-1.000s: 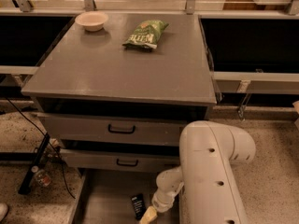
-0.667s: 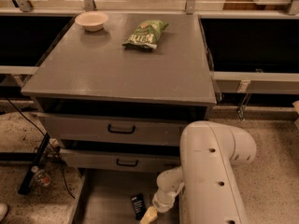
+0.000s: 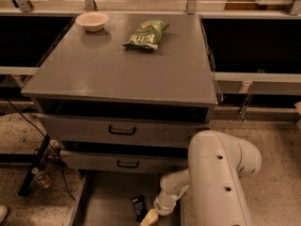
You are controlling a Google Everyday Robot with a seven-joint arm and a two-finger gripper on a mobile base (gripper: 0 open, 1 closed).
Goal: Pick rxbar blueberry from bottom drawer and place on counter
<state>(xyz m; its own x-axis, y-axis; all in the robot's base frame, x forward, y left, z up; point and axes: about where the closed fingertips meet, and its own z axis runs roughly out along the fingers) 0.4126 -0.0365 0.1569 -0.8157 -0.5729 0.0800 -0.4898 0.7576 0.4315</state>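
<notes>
The rxbar blueberry is a small dark bar lying flat on the floor of the open bottom drawer, near the frame's lower edge. My gripper hangs at the end of the white arm, low in the drawer, just right of the bar and close to its lower end. The counter is the broad grey top of the cabinet above.
A green chip bag and a pale bowl sit at the back of the counter. Two upper drawers with black handles are closed. A black stand and cables lie on the floor at left.
</notes>
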